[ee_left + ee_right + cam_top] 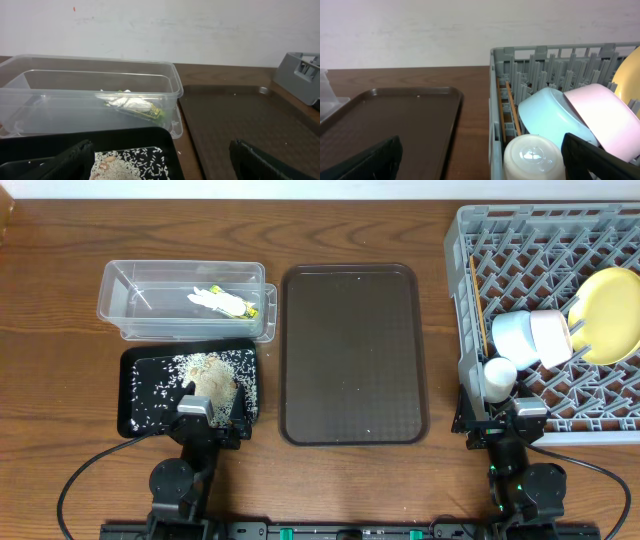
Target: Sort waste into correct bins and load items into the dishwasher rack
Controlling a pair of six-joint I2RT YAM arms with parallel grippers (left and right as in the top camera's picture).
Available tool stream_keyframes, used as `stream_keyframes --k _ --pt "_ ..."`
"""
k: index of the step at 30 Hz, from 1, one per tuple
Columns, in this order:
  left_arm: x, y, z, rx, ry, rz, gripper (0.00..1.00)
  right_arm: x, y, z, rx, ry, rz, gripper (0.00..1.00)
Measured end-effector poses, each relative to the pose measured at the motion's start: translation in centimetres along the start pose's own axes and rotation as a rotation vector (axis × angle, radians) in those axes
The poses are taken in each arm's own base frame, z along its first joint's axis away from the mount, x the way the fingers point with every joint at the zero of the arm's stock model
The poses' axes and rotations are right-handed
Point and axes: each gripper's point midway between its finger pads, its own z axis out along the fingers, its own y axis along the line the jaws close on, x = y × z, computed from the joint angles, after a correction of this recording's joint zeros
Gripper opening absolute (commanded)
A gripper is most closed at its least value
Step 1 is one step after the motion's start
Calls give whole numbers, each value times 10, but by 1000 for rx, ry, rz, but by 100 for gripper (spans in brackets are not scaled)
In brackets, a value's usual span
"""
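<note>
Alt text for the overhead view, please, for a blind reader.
A grey dish rack on the right holds a yellow plate, a blue bowl, a pale pink bowl, a cup and chopsticks. A brown tray sits in the middle; on the left, a clear tub holds a tissue and wrapper, and a black tray holds rice.

Loaded rack point(540, 51) beside brown tray point(395, 120).
Cup point(532, 157), blue bowl point(552, 117), pale bowl point(602, 117) and chopsticks point(513, 107) sit inside.

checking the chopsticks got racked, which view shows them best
Right wrist: the chopsticks sit close up, just inside the dishwasher rack wall. Overhead shows them only as a thin line; left wrist shows none of them.
</note>
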Motion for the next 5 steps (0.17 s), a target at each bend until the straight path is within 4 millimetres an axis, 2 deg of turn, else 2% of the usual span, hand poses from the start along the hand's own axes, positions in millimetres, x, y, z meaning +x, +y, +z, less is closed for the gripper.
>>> stream_keyframes --k 5 --pt "0 0 0 0 0 0 88 0 0 0 0 0 0 99"
